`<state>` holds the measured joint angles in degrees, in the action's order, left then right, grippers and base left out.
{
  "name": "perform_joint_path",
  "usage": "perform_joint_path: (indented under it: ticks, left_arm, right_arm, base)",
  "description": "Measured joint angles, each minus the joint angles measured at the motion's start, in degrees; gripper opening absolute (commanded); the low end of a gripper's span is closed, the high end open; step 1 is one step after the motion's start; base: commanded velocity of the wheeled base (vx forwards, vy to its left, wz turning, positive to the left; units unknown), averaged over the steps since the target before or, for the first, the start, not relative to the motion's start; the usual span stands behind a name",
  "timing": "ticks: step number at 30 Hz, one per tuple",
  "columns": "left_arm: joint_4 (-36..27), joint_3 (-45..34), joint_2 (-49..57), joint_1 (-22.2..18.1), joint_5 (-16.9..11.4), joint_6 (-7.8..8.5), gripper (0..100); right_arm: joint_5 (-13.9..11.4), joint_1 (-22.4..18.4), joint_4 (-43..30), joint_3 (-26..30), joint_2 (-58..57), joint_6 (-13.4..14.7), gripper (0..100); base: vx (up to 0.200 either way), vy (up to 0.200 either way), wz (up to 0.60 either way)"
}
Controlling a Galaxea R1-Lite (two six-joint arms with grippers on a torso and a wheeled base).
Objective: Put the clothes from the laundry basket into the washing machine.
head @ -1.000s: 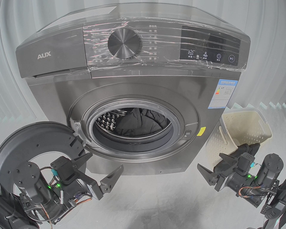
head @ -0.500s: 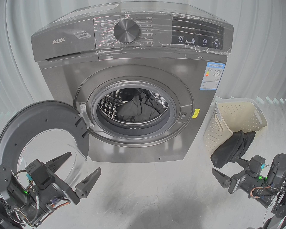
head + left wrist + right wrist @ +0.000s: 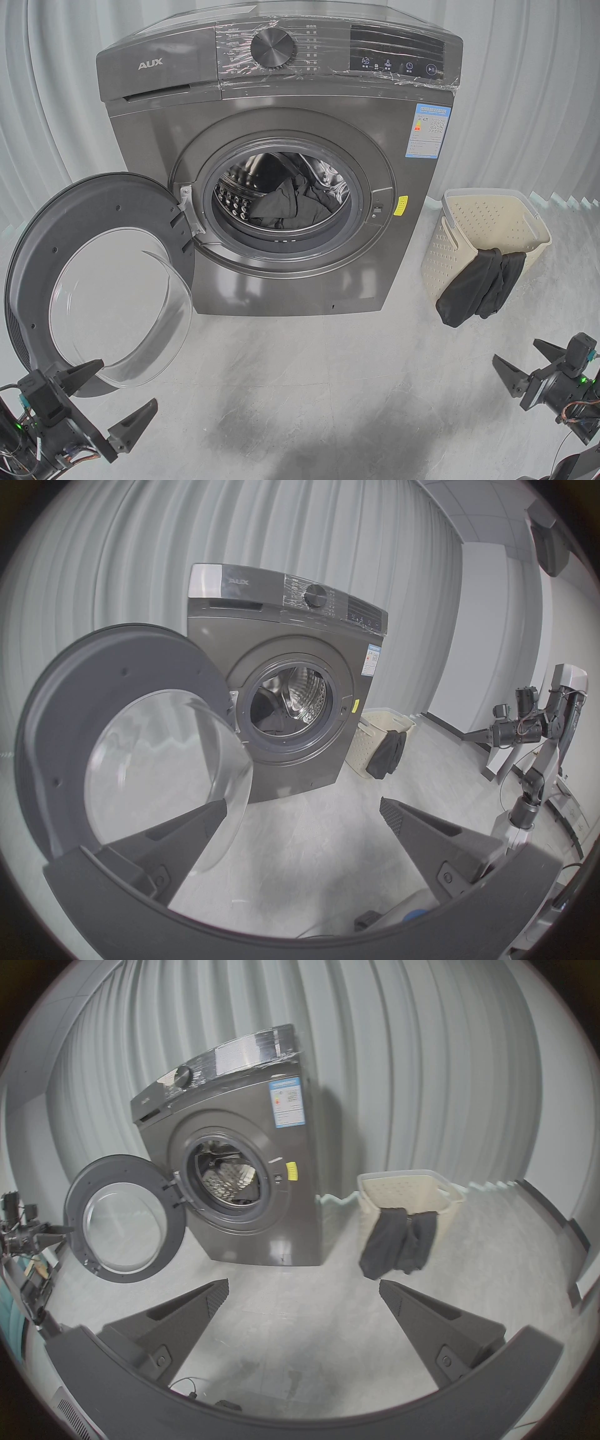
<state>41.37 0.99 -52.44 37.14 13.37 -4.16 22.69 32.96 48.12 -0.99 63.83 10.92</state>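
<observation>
Head view is found shifted as a whole against the earlier frames: the washing machine (image 3: 281, 81) is seen smaller and higher, so the camera is judged to have been drawn back, not the goods moved. The left gripper (image 3: 129, 382) and right gripper (image 3: 514, 351) are seen lower than before, at 7 o'clock and 4 o'clock of the picture. The spread of their jaws is unchanged. The lie of the clothing is unchanged.

A pleated curtain (image 3: 537, 94) is noted behind the machine and a pale grey floor (image 3: 325, 387) under it. The door (image 3: 75, 206) is swung fully open at 8 o'clock of the drum mouth. It is placed at 12 o'clock of the left gripper, between that gripper and the machine front.

Dark clothes (image 3: 287, 209) are recorded inside the drum, heaped on its lower part. The laundry basket (image 3: 494, 215) is set on the floor at 4 o'clock of the machine, just beside its side panel. One dark garment (image 3: 478, 287) is draped over the near rim and hung down the outer wall.

Both grippers are held wide apart at the jaws, with nothing gripped, well apart from basket and drum.
</observation>
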Motion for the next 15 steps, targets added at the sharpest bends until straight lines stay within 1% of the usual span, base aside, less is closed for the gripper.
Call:
perform_joint_path:
  ticks: [4, 8, 11, 15]
  left_arm:
    - [-9.47, 0.0, 9.53, -2.32, -0.35, -0.35, 100]
    - [-18.14, 0.0, 18.52, -5.4, -0.79, -0.73, 100]
    - [-23.04, 0.0, 24.03, -8.07, -1.3, -0.74, 100]
    - [-27.42, 0.0, 29.88, -11.76, -2.56, -0.85, 100]
  right_arm:
    - [0.57, -1.66, -9.75, 0.0, -7.88, 0.79, 100]
    - [0.79, -5.42, -18.97, 0.0, -16.86, 0.95, 100]
    - [0.2, -9.64, -23.41, 0.0, -24.28, -0.72, 100]
    - [-2.96, -15.43, -30.17, 0.0, -35.17, -4.79, 100]
  base:
    - [0.0, 0.0, 0.0]
    - [0.0, 0.0, 0.0]
    - [0.0, 0.0, 0.0]
    - [0.0, 0.0, 0.0]
